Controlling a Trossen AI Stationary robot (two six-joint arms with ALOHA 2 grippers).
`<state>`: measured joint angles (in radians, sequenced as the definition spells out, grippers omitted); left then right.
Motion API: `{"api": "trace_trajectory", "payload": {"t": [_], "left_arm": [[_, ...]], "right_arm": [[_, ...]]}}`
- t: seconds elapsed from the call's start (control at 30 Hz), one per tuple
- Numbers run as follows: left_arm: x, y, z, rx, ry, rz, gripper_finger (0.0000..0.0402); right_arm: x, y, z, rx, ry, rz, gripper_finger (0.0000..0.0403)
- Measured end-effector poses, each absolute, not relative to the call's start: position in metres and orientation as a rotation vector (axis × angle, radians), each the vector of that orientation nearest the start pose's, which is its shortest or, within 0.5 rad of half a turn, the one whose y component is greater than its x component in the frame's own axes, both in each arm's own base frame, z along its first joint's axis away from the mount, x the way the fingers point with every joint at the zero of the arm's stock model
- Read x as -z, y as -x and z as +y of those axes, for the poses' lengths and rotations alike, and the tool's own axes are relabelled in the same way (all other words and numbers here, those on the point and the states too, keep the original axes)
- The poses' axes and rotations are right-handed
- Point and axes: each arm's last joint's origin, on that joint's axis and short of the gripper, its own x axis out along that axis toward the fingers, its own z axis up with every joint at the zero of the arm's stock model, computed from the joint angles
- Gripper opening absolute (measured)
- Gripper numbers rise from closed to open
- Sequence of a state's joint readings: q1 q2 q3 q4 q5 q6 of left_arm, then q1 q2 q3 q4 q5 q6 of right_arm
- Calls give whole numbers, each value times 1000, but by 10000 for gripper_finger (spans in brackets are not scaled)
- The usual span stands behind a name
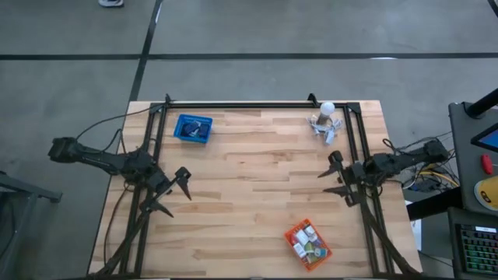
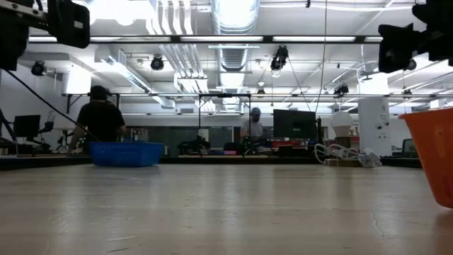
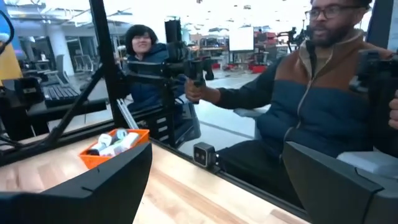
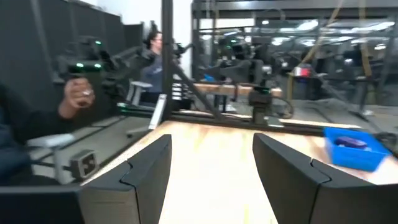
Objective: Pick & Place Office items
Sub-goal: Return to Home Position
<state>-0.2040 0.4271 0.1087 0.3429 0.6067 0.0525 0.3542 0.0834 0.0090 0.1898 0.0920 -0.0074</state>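
The office items lie in two mesh baskets. Several small white, green and dark pieces fill the orange basket (image 1: 308, 243) near the table's front right, which also shows in the left wrist view (image 3: 115, 147). A dark piece (image 4: 349, 142) rests in the blue basket (image 1: 192, 128) at the far left. My left gripper (image 1: 175, 191) hovers open over the table's left side, its fingers level and empty. My right gripper (image 1: 332, 174) hovers open over the right side, also empty.
A lamp with a round white bulb and a bundled cord sits at the far right. A black frame (image 1: 233, 103) runs along the far edge and down both sides. Bare wood lies between the grippers. Two people (image 3: 323, 106) sit beyond the table's edge, one holding controller handles.
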Motion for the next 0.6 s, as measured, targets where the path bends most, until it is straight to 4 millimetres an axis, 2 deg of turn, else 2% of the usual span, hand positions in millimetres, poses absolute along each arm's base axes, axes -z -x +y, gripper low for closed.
{"api": "trace_trajectory", "payload": {"t": [0.13, 0.23, 0.4, 0.6], "left_arm": [[-196, -114, -40, 808, -57, -55, 367], [-188, -113, -38, 782, -47, -23, 367], [-172, -111, -33, 723, -17, -21, 367], [-172, -109, -27, 665, -31, -49, 367]], "right_arm": [[-180, -98, 24, -342, -42, -125, 219], [-181, -99, 18, -363, -42, -137, 219], [-179, -101, 12, -311, -45, -118, 219], [-177, -102, 8, -166, -83, -95, 219]]}}
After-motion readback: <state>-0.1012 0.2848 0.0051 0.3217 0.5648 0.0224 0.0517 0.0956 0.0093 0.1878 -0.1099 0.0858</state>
